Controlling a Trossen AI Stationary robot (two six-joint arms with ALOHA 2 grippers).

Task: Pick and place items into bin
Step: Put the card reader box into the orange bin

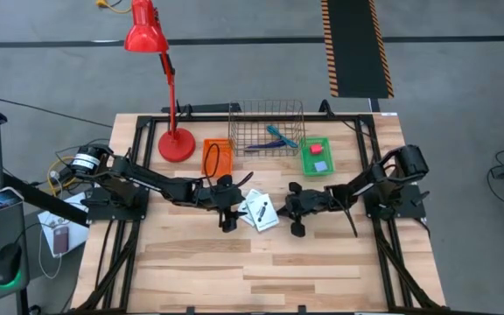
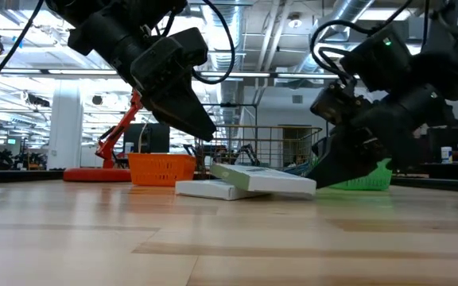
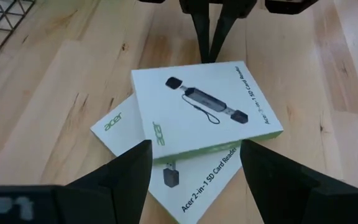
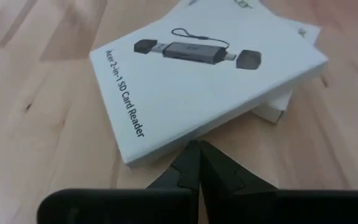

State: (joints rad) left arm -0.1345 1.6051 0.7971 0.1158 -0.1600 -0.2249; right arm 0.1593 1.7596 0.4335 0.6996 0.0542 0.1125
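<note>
Boxes: 2 white card reader boxes [image 1: 260, 211] lie stacked near the tabletop [image 1: 261, 271] middle. Left gripper [image 1: 227, 220] stands wide beside them, holding nothing; right gripper [image 1: 295, 217] is closed, empty, at their opposite side.

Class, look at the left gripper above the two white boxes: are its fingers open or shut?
Open. The left gripper has its two dark fingers spread apart over the stacked white boxes, not touching them.

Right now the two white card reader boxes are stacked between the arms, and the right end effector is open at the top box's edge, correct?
Not quite. The right end effector is shut, fingertips pressed together at the top box, as the right wrist view shows. The boxes are stacked, the lower box underneath.
</note>
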